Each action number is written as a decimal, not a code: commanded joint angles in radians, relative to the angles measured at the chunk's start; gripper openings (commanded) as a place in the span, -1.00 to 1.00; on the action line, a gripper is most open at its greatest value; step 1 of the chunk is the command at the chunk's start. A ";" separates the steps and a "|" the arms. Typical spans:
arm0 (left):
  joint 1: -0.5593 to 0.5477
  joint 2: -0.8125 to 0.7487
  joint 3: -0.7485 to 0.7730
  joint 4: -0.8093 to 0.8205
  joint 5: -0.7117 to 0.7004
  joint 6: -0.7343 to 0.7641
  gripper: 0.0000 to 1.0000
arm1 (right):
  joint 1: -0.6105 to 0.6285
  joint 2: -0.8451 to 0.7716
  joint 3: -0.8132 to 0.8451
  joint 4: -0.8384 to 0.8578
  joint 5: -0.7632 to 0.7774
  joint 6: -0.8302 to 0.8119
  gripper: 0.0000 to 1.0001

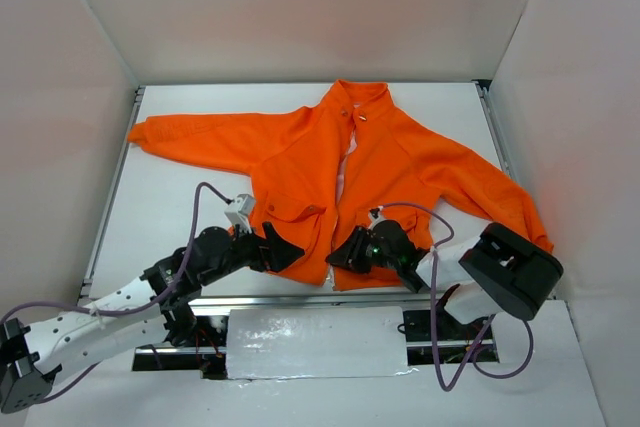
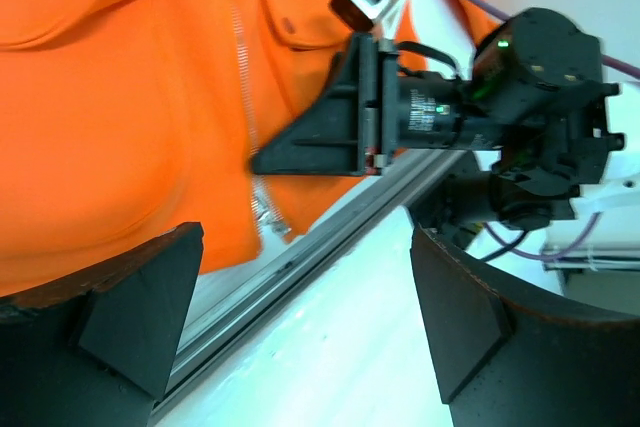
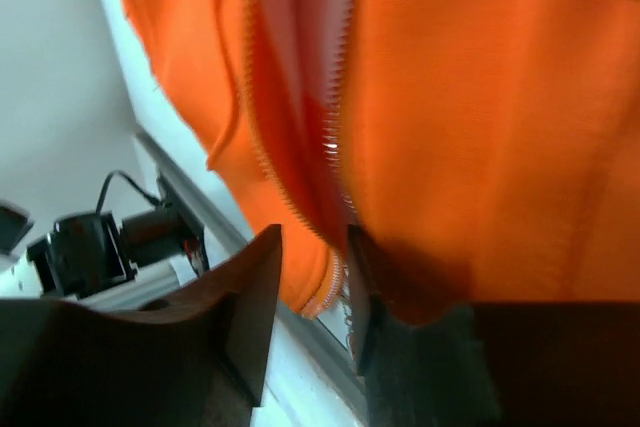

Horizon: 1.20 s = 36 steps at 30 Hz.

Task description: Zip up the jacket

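**A:** Where is this one in the zip-up job? The orange fleece jacket [image 1: 400, 162] is spread flat on the counter [image 1: 170, 207], with its collar [image 1: 355, 97] at the far end from both hands and its hem [image 2: 120, 257] right by them.

**B:** Very start, I reckon. The zipper [image 3: 330, 142] gapes open, with pale lining [image 3: 300, 27] showing between the two rows of teeth, so nothing is joined yet. I can't spot the slider anywhere.

**A:** And the hands?

**B:** The left hand [image 2: 300, 317] is spread wide with nothing in it. It hovers over the jacket's lower front, near the pocket. The right hand [image 3: 312, 307] is down at the bottom of the zipper. Its fingers are a narrow slit apart, and the hem corner and last few teeth sit in that slit. I honestly can't tell whether it's pinching the cloth or only straddling it.

**A:** Next move?

**B:** My guess is that one hand pins the hem taut. The other has to find the slider, seat the pin in it, then drag away from itself towards the collar. Fleece is floppy, so without tension it'll probably bunch.
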 commanded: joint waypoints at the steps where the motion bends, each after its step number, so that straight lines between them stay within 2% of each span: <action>1: -0.006 -0.047 0.035 -0.140 -0.061 -0.003 0.96 | 0.013 0.058 -0.020 0.170 -0.036 -0.022 -0.16; 3: -0.006 -0.063 0.050 -0.172 -0.072 0.002 0.97 | 0.016 0.078 -0.030 0.198 -0.042 -0.019 -0.05; 6: -0.006 -0.066 0.067 -0.195 -0.081 0.017 0.97 | 0.031 0.074 -0.031 0.196 -0.038 -0.016 -0.01; 13: -0.005 -0.052 0.070 -0.186 -0.070 0.020 0.98 | 0.102 0.060 -0.003 0.095 0.040 0.025 -0.01; 19: -0.006 -0.057 0.063 -0.169 -0.047 0.028 0.98 | 0.117 0.105 -0.022 0.127 0.070 0.088 -0.09; 23: -0.005 -0.057 0.057 -0.160 -0.040 0.028 0.98 | 0.117 0.166 -0.011 0.159 0.088 0.101 -0.28; 24: -0.006 -0.057 0.055 -0.158 -0.037 0.029 0.98 | 0.119 0.178 -0.008 0.170 0.091 0.102 -0.47; 27: -0.006 -0.054 0.049 -0.142 -0.017 0.032 0.99 | 0.117 0.207 0.006 0.196 0.079 0.104 -0.86; 29: -0.005 -0.043 0.038 -0.122 0.020 0.037 0.99 | 0.119 0.207 0.013 0.222 0.070 0.102 -1.00; 36: -0.005 0.071 0.008 0.035 0.181 0.060 0.94 | 0.119 0.014 -0.019 0.270 0.054 0.056 -1.00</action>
